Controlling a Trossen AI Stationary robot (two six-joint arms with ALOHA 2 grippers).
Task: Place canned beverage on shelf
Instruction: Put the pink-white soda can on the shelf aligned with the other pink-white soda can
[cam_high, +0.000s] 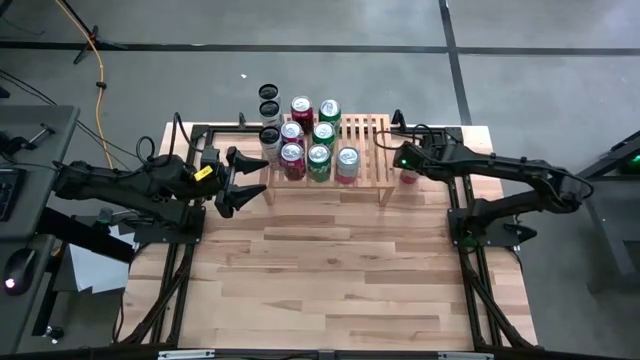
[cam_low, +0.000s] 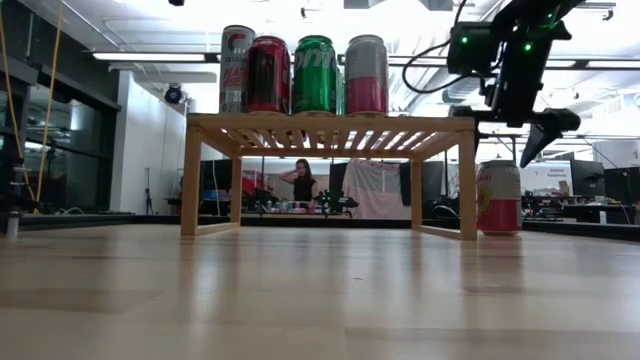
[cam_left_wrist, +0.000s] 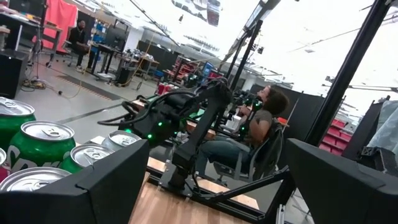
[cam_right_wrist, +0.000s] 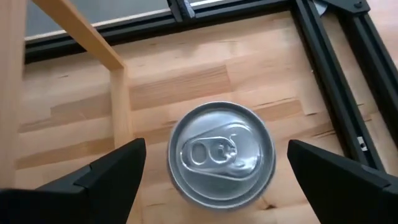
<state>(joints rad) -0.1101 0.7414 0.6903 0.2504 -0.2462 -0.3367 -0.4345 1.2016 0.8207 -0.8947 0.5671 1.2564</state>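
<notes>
The can to be shelved (cam_right_wrist: 221, 152) stands upright on the surface (cam_high: 350, 280) just beside the right-hand leg of the shelf (cam_high: 372, 150), outside the rack and not yet on it. In the low view it is seen as a pink-and-white can (cam_low: 498, 197) resting on its base. The right hand (cam_right_wrist: 214, 165) is held above it, with the fingers spread wide to either side of the lid and touching nothing; both fingers hang clear outside the rim.

A rigid, smooth metal cylinder is to be expected here. If sealed, as the intact pull tab suggests, it will be fairly heavy for its size and the wall will resist a firm squeeze; if empty, it would dent easily. The painted side is likely slippery, so the grip is best taken across the middle of the body, with the fingers opposite each other and below the tapered shoulder, not on the lid. It should be kept upright, since a tall can tips readily.

Free slats remain at the right end of the rack, next to the cans already there (cam_high: 318, 140).

The left hand (cam_high: 245, 185) waits over the surface left of the shelf, its fingers apart and empty.
</notes>
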